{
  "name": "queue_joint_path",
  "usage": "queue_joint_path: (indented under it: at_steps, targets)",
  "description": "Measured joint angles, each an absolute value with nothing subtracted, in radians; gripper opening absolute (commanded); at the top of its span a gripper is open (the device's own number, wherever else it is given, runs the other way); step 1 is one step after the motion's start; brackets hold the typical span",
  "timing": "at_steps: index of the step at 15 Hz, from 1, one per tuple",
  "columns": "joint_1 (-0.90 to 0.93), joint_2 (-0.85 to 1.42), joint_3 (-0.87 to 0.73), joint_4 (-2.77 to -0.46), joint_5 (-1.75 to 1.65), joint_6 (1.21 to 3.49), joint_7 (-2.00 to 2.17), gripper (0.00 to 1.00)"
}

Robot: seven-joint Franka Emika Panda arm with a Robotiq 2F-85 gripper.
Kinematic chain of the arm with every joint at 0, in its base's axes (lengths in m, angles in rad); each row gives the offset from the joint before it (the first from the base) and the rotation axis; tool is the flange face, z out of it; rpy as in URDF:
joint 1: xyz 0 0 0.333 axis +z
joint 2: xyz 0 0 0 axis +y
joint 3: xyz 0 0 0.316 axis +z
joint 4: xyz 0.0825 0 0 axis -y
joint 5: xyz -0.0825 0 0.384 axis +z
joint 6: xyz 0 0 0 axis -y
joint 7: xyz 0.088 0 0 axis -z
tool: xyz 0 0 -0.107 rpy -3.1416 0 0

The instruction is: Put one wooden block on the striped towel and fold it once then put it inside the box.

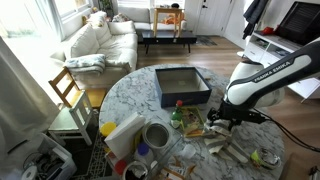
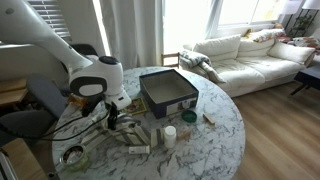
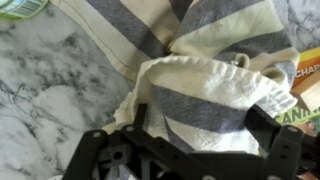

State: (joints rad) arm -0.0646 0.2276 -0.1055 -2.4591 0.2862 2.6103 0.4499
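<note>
While the arm point(image 1: 268, 72) bends low over the marble surface point(image 3: 50, 95), the end effector point(image 3: 190, 150) points straight down.
Fingers spread wide, straddling a bunched fold of the striped towel point(image 3: 205, 95); the towel lies crumpled on the surface, near the open box point(image 1: 185, 97).
</note>
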Motion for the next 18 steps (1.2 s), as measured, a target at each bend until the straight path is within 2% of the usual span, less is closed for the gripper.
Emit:
queue_joint_path:
  at_steps: [1, 2, 4, 6, 9, 10, 13, 18]
  targets:
    - [-0.064, 0.235, -0.099, -2.463, 0.294, 2.623, 0.450, 0.98]
    - [-0.064, 0.242, -0.093, -2.466, 0.299, 2.641, 0.450, 0.80]
    - [-0.063, 0.257, -0.083, -2.471, 0.304, 2.687, 0.449, 0.70]
    - [-0.061, 0.269, -0.077, -2.474, 0.304, 2.731, 0.448, 0.52]
    - [-0.057, 0.273, -0.077, -2.474, 0.293, 2.751, 0.447, 0.31]
    - [-0.050, 0.272, -0.086, -2.473, 0.276, 2.748, 0.452, 0.28]
    - [-0.021, 0.260, -0.125, -2.467, 0.186, 2.720, 0.495, 0.27]
    - [-0.003, 0.183, -0.172, -2.415, 0.052, 2.526, 0.548, 0.27]
